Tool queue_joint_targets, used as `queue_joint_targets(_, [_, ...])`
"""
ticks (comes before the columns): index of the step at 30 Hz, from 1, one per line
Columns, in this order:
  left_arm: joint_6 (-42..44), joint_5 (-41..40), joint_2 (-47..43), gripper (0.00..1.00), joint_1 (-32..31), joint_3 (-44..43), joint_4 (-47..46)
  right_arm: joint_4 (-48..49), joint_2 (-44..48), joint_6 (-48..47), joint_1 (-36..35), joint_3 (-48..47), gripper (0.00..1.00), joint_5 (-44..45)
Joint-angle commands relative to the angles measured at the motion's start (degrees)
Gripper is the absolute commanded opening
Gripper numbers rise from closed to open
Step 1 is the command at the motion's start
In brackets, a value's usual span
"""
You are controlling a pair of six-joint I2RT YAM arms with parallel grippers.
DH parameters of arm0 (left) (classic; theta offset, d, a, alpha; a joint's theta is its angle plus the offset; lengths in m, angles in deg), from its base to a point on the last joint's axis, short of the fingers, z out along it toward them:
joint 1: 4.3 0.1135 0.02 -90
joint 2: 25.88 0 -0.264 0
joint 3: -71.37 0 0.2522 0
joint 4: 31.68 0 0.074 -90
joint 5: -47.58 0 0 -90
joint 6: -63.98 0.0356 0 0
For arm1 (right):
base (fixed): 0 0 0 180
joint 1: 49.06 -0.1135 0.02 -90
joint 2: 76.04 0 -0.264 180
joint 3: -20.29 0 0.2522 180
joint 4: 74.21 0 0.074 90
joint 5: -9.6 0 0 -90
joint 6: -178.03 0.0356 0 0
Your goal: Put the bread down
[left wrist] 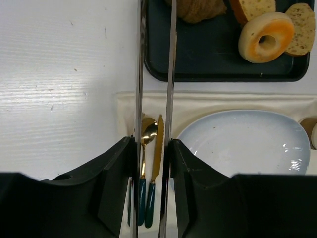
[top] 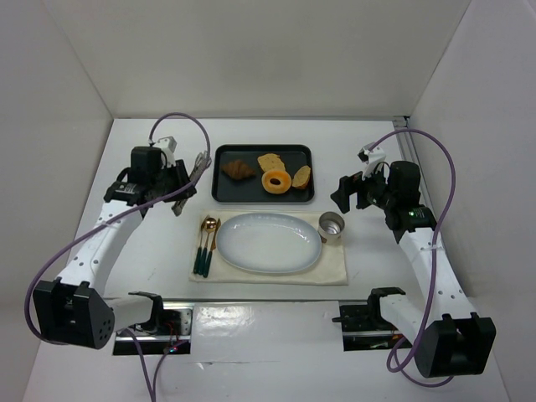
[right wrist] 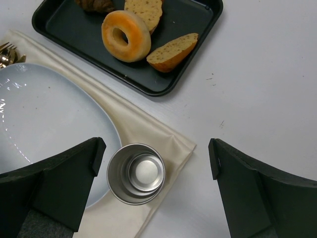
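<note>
A black tray at the back holds a croissant, a ring-shaped bagel and two bread slices. A pale oval plate lies empty on a cream napkin in front of it. My left gripper is shut on metal tongs, left of the tray. In the left wrist view the tongs run from my left gripper up over the tray's left edge beside the croissant. My right gripper is open and empty; in its wrist view it hangs above a steel cup.
A gold spoon and knife with teal handles lie on the napkin left of the plate. The steel cup stands at the plate's right end. White walls close in the table on three sides.
</note>
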Motion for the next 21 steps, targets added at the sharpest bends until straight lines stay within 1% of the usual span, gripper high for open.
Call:
queue_joint_targets(1, [0.3,2.2,-2.1,0.49,-0.6,-2.7,0.5,0.2,1.2,-0.1,0.1,0.1,1.0,0.5])
queue_joint_targets(4, [0.3,2.2,-2.2,0.5,-1.8,-3.2,1.0,0.2,1.7,-0.1,0.1,0.1,1.0,0.5])
queue_joint_targets(10, [0.9,1.7,-2.7,0.5,-6.5,-5.2,1.6,0.2,1.7,-0.1,0.1,0.1,1.0,0.5])
queue_joint_targets(13, [0.9,1.1,-2.1,0.53,-9.0,-6.8,2.2,0.2,1.7,-0.1,0.1,0.1,1.0,0.5])
queue_joint_targets(16, [0.9,-0.7,0.6,0.56,-11.7,-8.8,2.2,0.2,1.7,-0.1,0.1,0.1,1.0,0.5])
queue_joint_targets(18, [0.9,-1.5,2.1,0.56,-12.2,-9.8,2.9,0.2,1.7,-0.1,0.1,0.1,1.0,0.5])
queue_joint_targets(21, [0.9,-2.7,4.4,0.57,-15.2,-11.6,2.9,0.2,1.7,-0.1,0.1,0.1,1.0,0.5])
